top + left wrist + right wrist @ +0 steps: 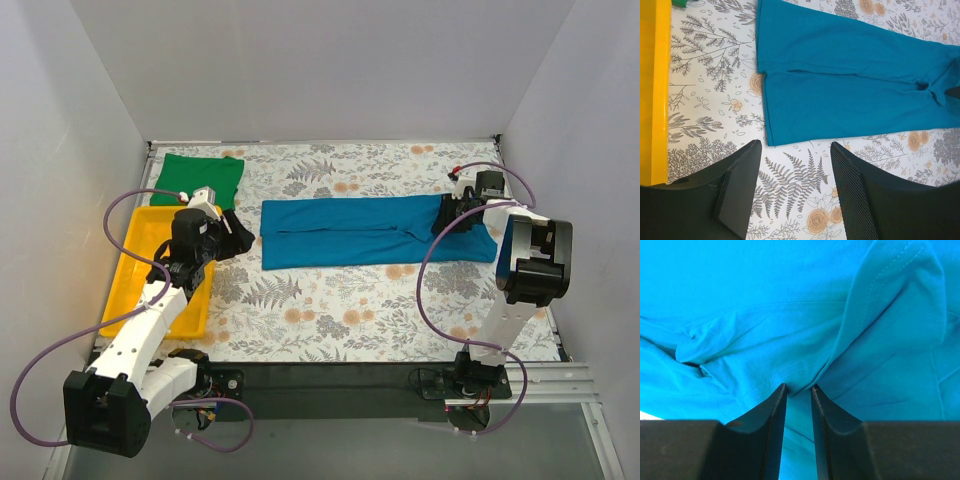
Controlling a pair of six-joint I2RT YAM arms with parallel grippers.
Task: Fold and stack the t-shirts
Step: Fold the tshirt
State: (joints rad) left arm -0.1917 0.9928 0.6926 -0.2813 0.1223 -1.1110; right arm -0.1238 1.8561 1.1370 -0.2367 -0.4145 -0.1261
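**Teal-blue t-shirt (370, 232) lying on floral table (330, 310)**

White walls (320, 70) enclosed the tabletop. The right gripper (798, 387) stood partly open at the shirt's right end. The left gripper (795, 144) hung agape and empty near the yellow tray (140, 250). The green t-shirt (200, 178) lay folded at the far-left corner.

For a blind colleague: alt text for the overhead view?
A teal-blue t-shirt, folded lengthwise, lies across a floral table, the right gripper partly open at its right end. The left gripper hangs open beside a yellow tray; a green t-shirt lies behind.
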